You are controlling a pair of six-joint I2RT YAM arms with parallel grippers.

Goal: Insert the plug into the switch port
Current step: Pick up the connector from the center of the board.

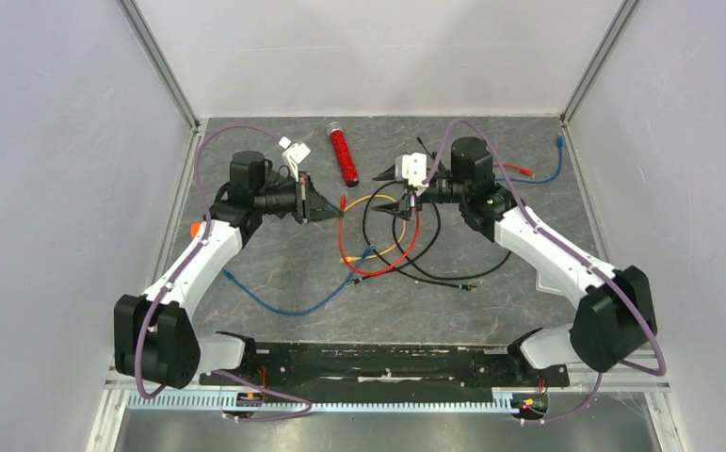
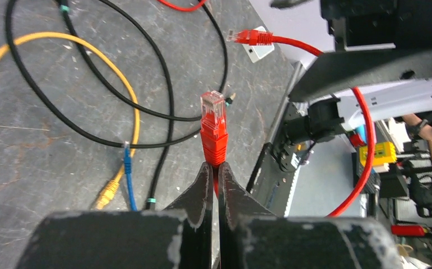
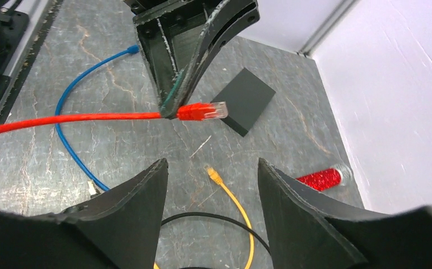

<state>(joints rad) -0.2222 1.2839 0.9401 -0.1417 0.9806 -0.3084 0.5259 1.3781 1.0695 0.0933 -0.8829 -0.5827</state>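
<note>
Left hand [image 2: 214,168] is clamped tight on the plug [image 2: 213,120], pinching the red boot right at its back end so the clear head sticks out sideways past the fingers. That makes sense to me: held from behind like that, the whole front of the connector is free to go into a socket and the hand doesn't get there first. The plug is up in the air between the two arms, off the worktop [image 3: 118,151], pointing toward the back wall, with its red cable [image 3: 62,120] trailing off behind it.

Right hand [image 3: 212,163] is spread with nothing in it, well above the worktop and facing the plug. My guess is it's there to steady something, but that's only a guess.

The switch [image 3: 250,101] lies flat on the worktop. In the right wrist view it shows just past the plug's tip, but it's down on the surface, so they're not touching. All I get from this angle is a plain black top and two bare sides. I can't see a port, so I can't tell which edge has them. I'd say insertion hasn't started.

The plug itself has a red boot and a see-through head with faint contacts at the tip, and it looks straight and clean. I can't make out the latch tab. A loose yellow cable [image 3: 233,196] and a blue cable [image 3: 62,140] lie underneath.
</note>
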